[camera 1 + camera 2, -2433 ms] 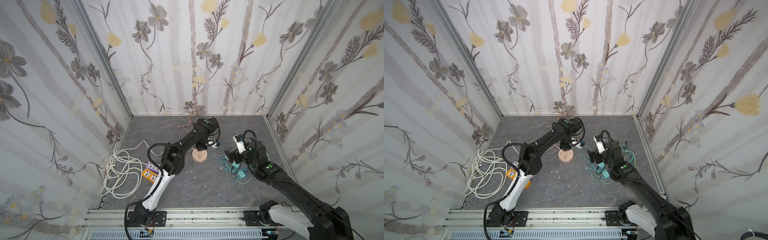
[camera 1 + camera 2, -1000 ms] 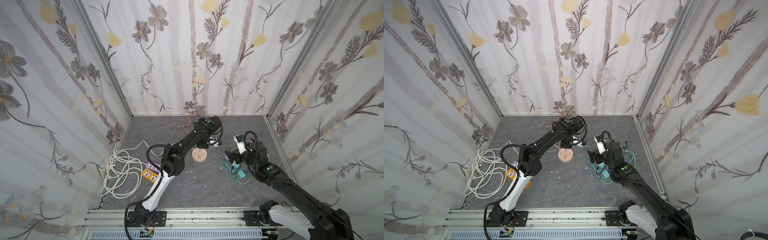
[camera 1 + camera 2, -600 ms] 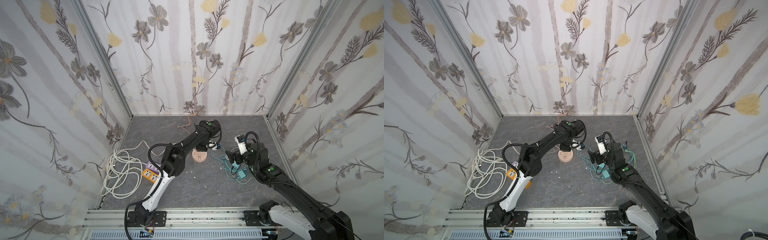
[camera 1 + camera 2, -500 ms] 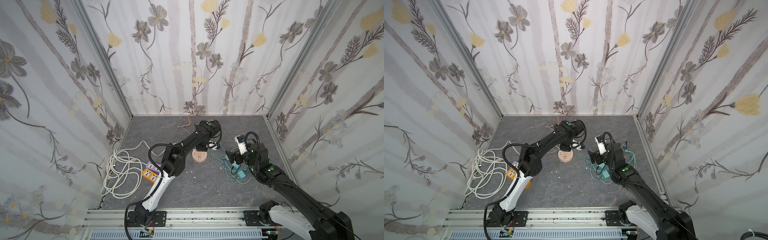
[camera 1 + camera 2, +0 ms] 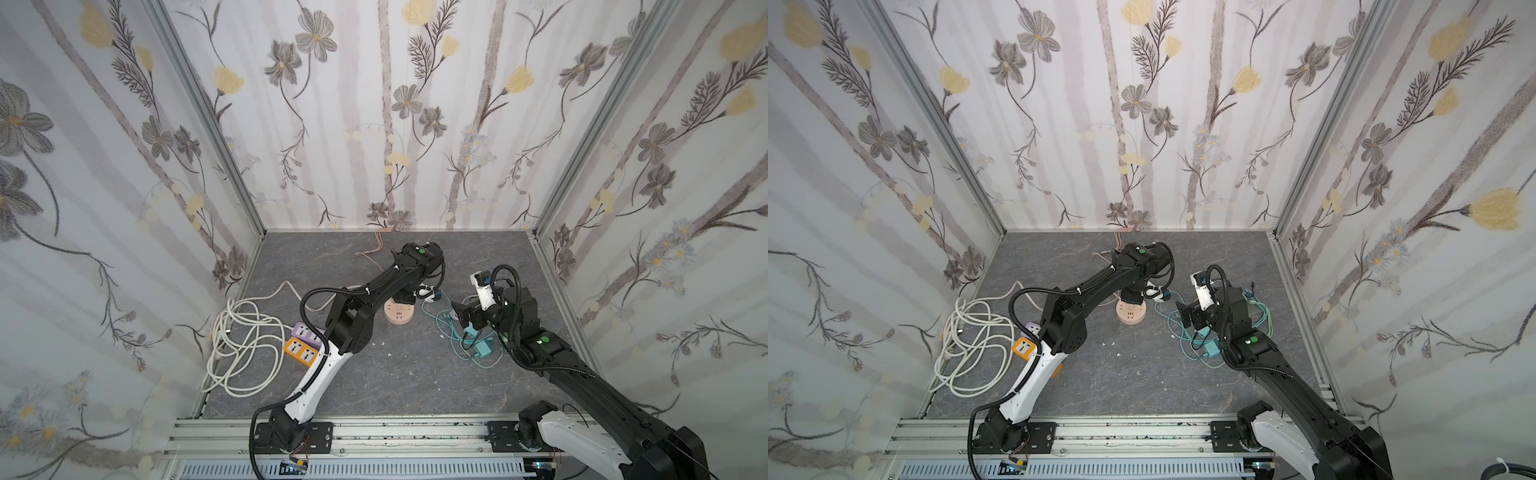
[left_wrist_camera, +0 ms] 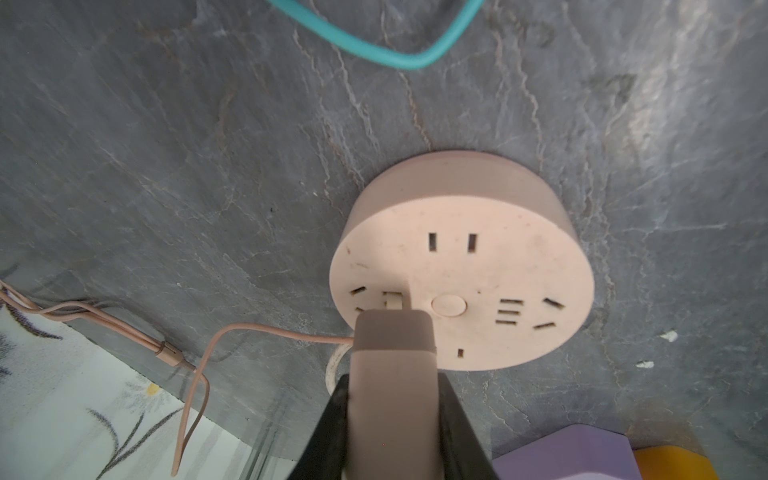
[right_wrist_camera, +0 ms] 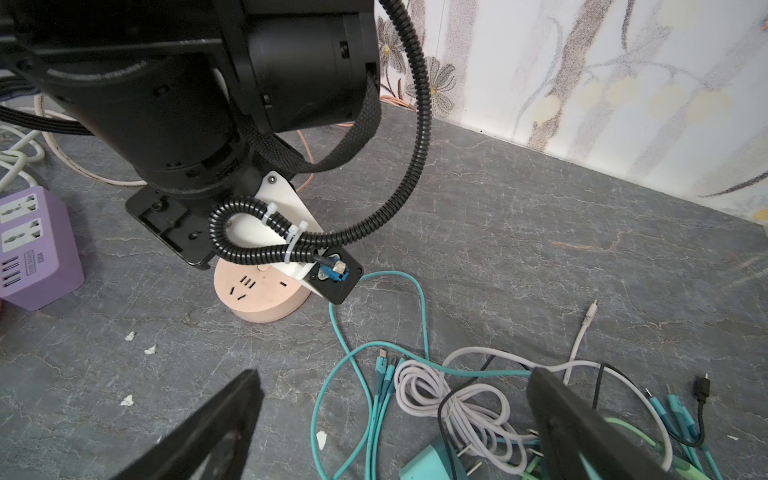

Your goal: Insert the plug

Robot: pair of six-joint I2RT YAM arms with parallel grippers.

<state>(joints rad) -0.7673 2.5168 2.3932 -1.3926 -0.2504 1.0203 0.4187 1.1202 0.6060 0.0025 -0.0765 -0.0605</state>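
My left end effector (image 6: 392,419), gripping the beige rectangular plug (image 6: 392,349), has come back down. Its prong (image 6: 392,300) now meets the round pink socket (image 6: 478,266) just beneath, so I judge insertion is starting. My right end effector (image 7: 395,415) stays wide open.

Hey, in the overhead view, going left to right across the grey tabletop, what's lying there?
In a top view: white coiled cable → orange power strip → round pink socket → teal charger amid tangled cables.
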